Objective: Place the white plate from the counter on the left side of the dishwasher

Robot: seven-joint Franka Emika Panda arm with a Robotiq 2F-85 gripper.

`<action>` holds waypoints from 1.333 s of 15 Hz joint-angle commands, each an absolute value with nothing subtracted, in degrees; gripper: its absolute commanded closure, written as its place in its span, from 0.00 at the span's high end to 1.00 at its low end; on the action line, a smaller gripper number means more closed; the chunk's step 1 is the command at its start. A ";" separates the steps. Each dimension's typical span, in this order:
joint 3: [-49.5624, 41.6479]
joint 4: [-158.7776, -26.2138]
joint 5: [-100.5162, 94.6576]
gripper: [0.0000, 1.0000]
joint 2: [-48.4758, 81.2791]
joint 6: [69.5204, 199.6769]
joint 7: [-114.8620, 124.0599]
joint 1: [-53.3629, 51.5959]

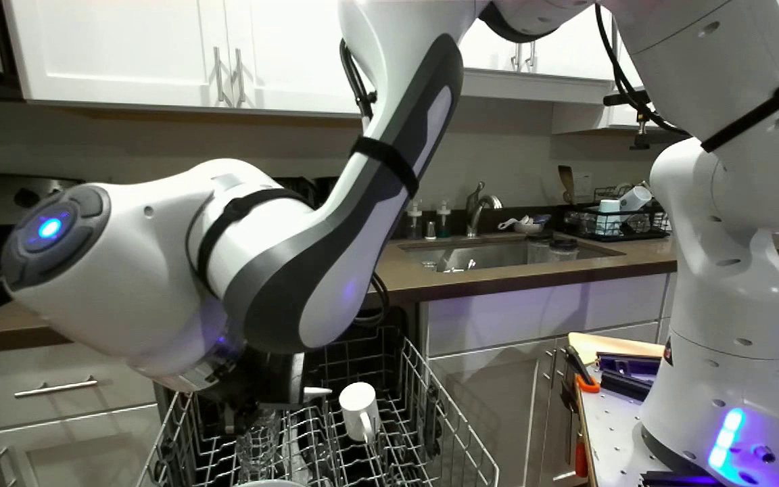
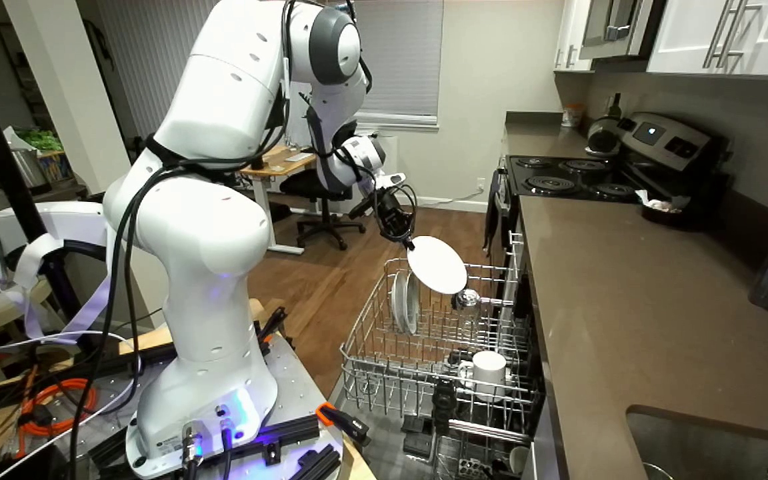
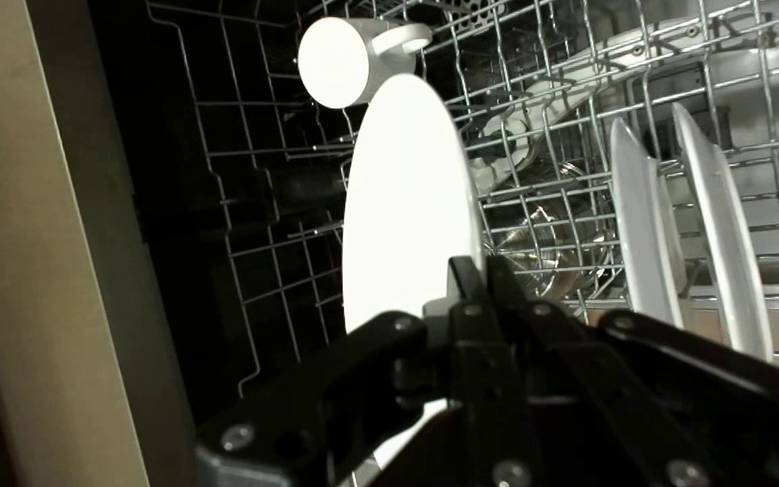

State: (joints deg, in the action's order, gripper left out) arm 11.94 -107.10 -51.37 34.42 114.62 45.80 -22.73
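- The gripper (image 3: 476,270) is closed almost fully and has hold of the plate (image 2: 437,265) by its rim; the thin rim goes between the two fingertips (image 3: 462,274).
- The plate is over the far part of the dishwasher rack (image 1: 452,402). I cannot tell if its lower edge touches the wires.
- The plate is tilted: in an exterior view its broad white face looks to the camera, and in the wrist view it appears more narrow.
- The standing plates (image 2: 405,302) are on edge, one beside the other, in the left part of the dishwasher rack; the held plate is to the right of them.
- A glass (image 2: 468,298) shows just by the lower edge of the plate; whether they touch, I cannot tell.
- A white mug (image 2: 489,372) is in the near right part of the dishwasher rack, well apart from the standing plates.
- The counter (image 2: 637,287) runs along the right of the dishwasher rack, with the sink (image 2: 704,433) at the near end and the stove (image 2: 561,175) at the far end.
- The arm (image 2: 187,287) stands to the left and reaches to the far side.
- In an exterior view, a faucet (image 1: 477,210) is behind the sink, and a dish basket (image 1: 616,223) is to the right.
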 commanded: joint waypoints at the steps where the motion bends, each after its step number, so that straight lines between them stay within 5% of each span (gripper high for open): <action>1: 10.96 -107.57 -50.73 0.06 33.76 115.12 45.48 -23.67; 20: 10.82 -108.70 -51.33 0.05 33.28 116.86 45.73 -23.37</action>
State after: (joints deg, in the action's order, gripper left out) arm 11.79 -108.50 -51.31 33.46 115.28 45.80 -22.79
